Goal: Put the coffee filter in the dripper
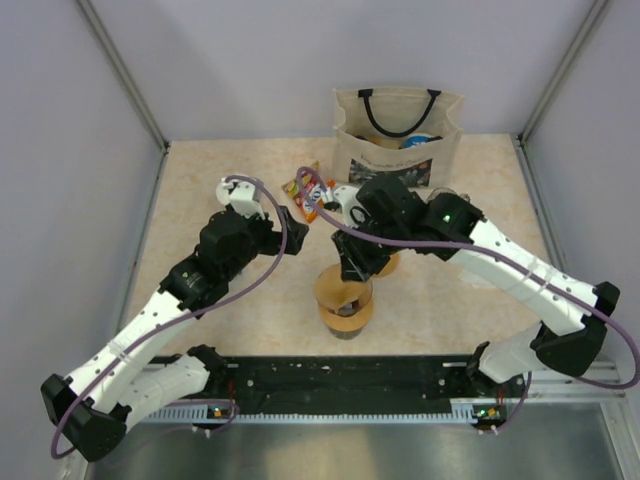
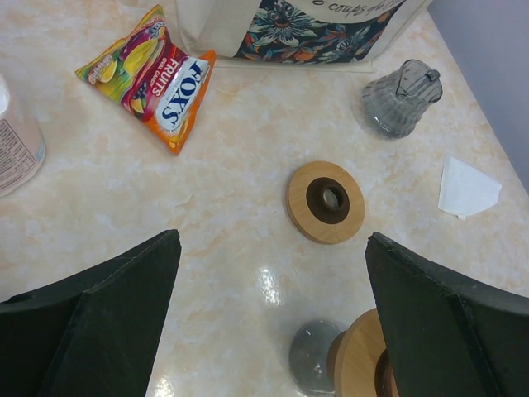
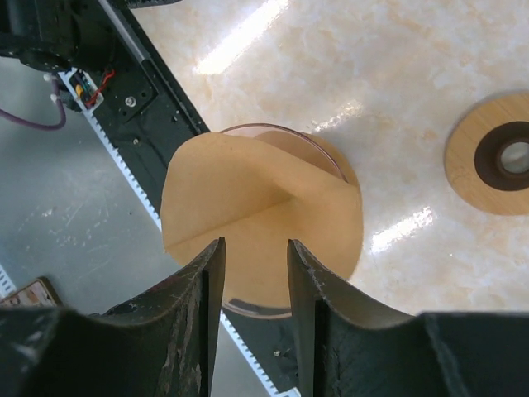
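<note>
Beige marbled tabletop (image 1: 420, 310) is carrying it all. Nearest you, the brown filter (image 3: 248, 207) is lying across the dripper (image 1: 345, 312) mouth, looking folded rather than seated. Your right gripper (image 3: 254, 246) is hanging over it, jaws part-way apart astride the crease; I can't tell if they're pinching paper. Left gripper (image 2: 273, 240) is gaping wide, carrying nothing. Farther back, a wooden disc (image 2: 326, 202) and tote bag (image 1: 398, 135) are sitting idle. I'm judging it nearly done, with seating and release left.

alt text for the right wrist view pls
A brown paper coffee filter sits on the glass dripper, with the right claw slightly open at its near edge. A wooden ring with a dark centre lies on the marbled table to the right.
</note>
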Motion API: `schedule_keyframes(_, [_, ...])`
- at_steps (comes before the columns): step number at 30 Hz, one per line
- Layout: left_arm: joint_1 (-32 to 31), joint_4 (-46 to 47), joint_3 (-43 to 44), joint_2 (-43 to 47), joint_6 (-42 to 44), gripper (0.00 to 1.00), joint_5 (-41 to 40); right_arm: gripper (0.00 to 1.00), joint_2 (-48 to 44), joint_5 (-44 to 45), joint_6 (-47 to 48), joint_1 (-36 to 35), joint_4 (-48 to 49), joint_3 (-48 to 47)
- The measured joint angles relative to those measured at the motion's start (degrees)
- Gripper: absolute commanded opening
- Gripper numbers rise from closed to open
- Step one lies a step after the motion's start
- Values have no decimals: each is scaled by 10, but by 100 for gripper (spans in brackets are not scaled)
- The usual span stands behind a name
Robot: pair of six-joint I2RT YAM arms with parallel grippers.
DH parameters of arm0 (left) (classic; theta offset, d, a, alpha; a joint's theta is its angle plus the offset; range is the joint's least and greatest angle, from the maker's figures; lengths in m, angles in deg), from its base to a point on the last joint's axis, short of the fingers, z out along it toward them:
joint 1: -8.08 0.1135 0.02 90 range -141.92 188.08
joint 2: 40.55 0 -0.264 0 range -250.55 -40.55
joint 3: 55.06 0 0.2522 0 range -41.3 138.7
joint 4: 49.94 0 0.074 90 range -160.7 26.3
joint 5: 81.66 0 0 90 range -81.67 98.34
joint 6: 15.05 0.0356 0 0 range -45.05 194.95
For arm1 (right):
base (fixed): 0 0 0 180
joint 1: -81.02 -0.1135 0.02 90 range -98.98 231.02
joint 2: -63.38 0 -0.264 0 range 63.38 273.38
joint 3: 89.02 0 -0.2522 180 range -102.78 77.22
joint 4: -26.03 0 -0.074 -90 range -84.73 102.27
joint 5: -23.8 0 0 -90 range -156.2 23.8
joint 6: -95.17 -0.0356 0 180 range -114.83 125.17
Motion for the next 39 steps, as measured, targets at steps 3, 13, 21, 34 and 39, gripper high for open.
schedule_keyframes(3, [0,0,0,0,2,99,-2,36,22,3,4,-16,10,10])
schedule_keyframes(13, [0,0,0,0,8,99,-7,32,51,21,21,-29,38,77])
schedule_keyframes(21, [0,-9,0,0,8,99,-23,32,51,25,30,-29,64,108])
schedule_keyframes(34, [1,-17,0,0,9,99,-38,34,52,-18,45,-29,85,121])
schedule_keyframes(39, [1,-17,0,0,8,99,-47,34,52,-34,47,-29,85,121])
